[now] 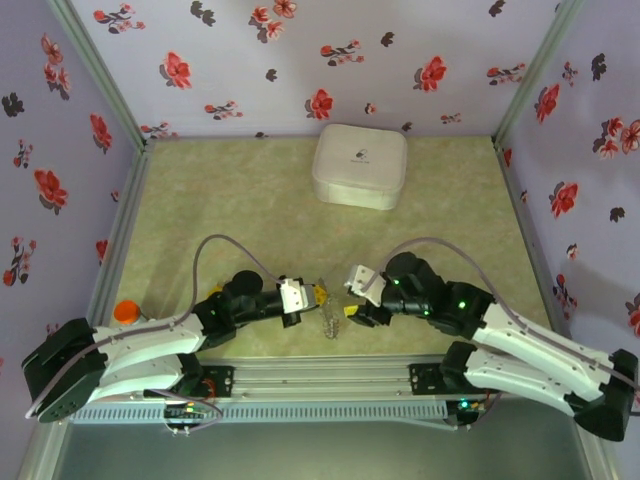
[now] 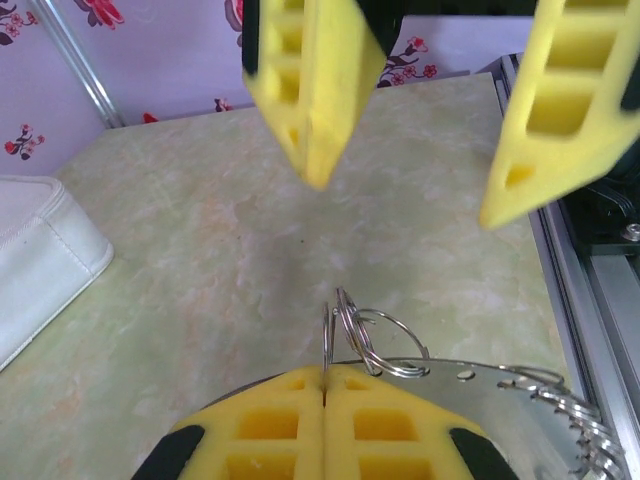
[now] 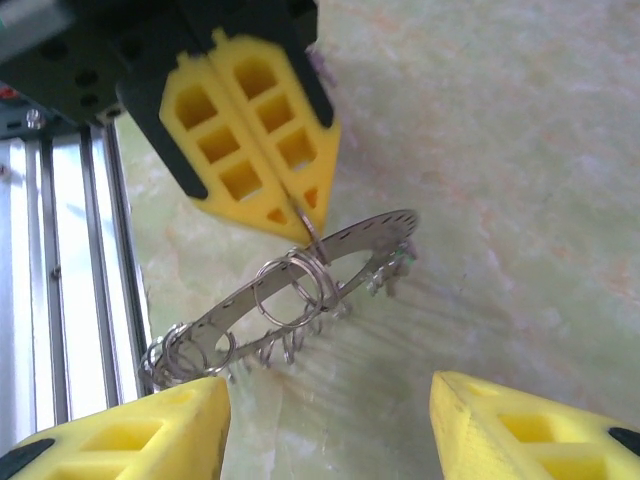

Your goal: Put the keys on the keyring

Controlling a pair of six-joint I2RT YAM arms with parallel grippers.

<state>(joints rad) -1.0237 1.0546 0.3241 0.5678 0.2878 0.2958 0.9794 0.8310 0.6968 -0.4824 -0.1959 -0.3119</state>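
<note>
With one of its small split rings pinched by the pressed-together left end effector (image 3: 300,222), the keyring (image 3: 300,290) is held low over the surface (image 3: 520,150) between the arms, and the right end effector (image 3: 330,388) is partly open nearby, clear of it. That pinch is best held steady, so a ring can be taken squarely without twisting the strip. Its bowed long axis is judged to run from the front rail (image 3: 70,250) toward the far side.
</note>
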